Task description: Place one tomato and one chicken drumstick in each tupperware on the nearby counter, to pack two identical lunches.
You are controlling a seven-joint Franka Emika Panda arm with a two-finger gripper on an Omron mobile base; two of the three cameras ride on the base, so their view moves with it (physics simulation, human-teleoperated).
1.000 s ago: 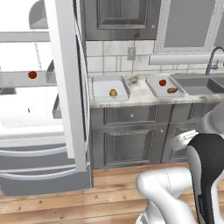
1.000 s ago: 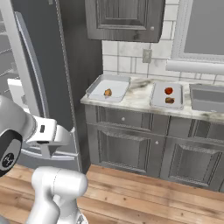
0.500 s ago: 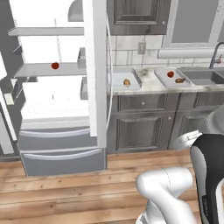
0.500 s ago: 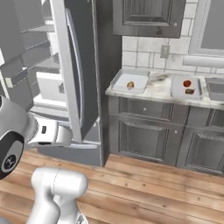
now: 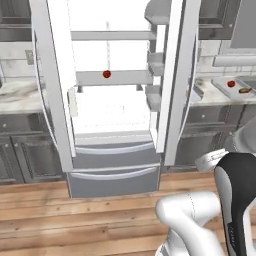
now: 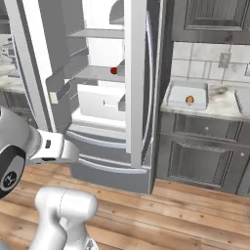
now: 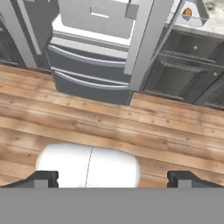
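A red tomato (image 5: 106, 74) lies on a middle shelf of the open fridge (image 5: 112, 110); the right base view has the same tomato (image 6: 114, 71) behind the door edge. On the white marble counter (image 6: 222, 105) to the fridge's right stands a clear tupperware (image 6: 188, 94) holding a brown chicken drumstick (image 6: 189, 99). Further right, a second tupperware (image 5: 236, 88) holds a tomato (image 5: 231, 83) and a drumstick (image 5: 244, 90). My gripper (image 7: 113, 179) hangs low over the wooden floor, open, with nothing between its fingertips (image 7: 43, 178). The nearer tupperware (image 7: 193, 9) sits at the hand view's top right.
Both fridge doors (image 5: 177, 80) stand swung open, the right one (image 6: 135, 78) screening part of the counter. Freezer drawers (image 5: 112, 170) sit below the shelves. Dark grey cabinets (image 6: 205, 156) run under the counter. Wooden floor (image 7: 109, 127) lies in front.
The whole picture has shifted: the base has moved left, so the open fridge now fills the middle and the counter with its tupperwares sits at the right edge.
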